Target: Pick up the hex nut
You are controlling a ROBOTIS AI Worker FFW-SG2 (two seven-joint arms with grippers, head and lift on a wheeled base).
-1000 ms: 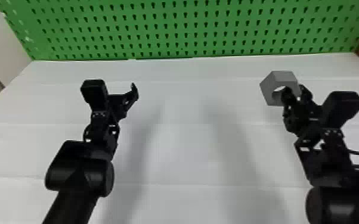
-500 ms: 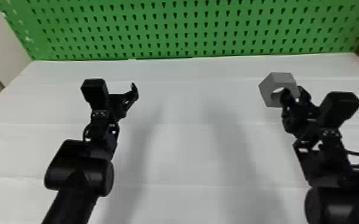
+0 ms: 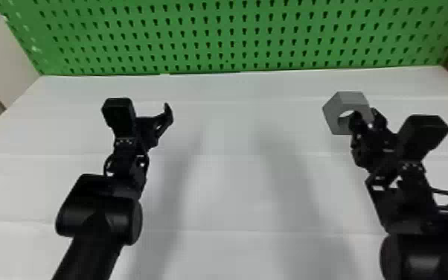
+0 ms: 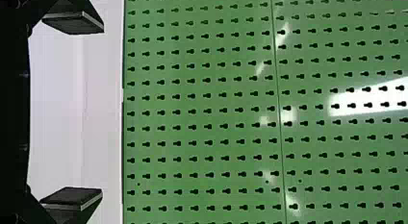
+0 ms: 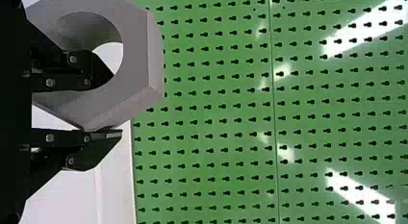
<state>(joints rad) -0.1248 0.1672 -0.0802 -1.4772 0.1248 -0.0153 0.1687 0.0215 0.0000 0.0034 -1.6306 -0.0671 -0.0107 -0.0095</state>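
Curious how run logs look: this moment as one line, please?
black right gripper: shut on grey hex nut, one finger through it | black left gripper: open, empty

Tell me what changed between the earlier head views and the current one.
The right end effector and the hex nut it grips have shifted together, very slightly left and down in the head view. Nothing was newly gripped or let go. The left end effector stayed put, its fingers open and empty.

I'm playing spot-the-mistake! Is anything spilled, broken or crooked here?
Nothing stands out. The hex nut sits off to one side of the right gripper, with one of the jaws through its hole and the other outside.
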